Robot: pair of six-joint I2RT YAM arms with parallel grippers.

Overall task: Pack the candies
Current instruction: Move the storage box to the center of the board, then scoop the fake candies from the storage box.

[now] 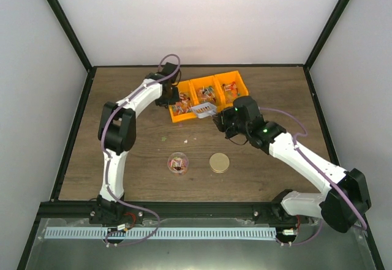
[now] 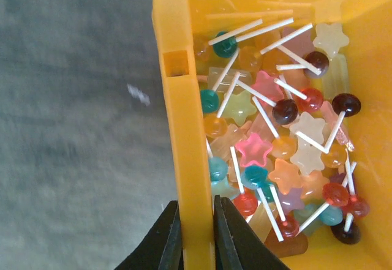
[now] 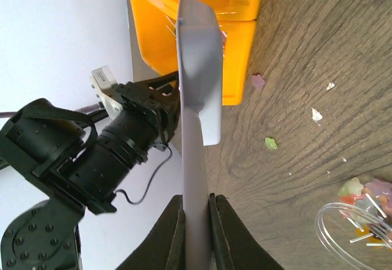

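The candies [image 2: 275, 141] lie in all three compartments of the orange bin [image 2: 184, 129]. The left claw [image 2: 196, 236] is clamped on the bin's left wall, with the candies just inside that wall. The right claw [image 3: 197, 221] is clamped on the handle of a grey scoop [image 3: 199, 56]. The scoop's long side runs straight from this claw to the bin, and its mouth is at the bin's near edge. So the right arm looks set to dig in. A clear jar [image 3: 323, 230] holding a few candies stands closer to the arms than the bin. I see no words to read.
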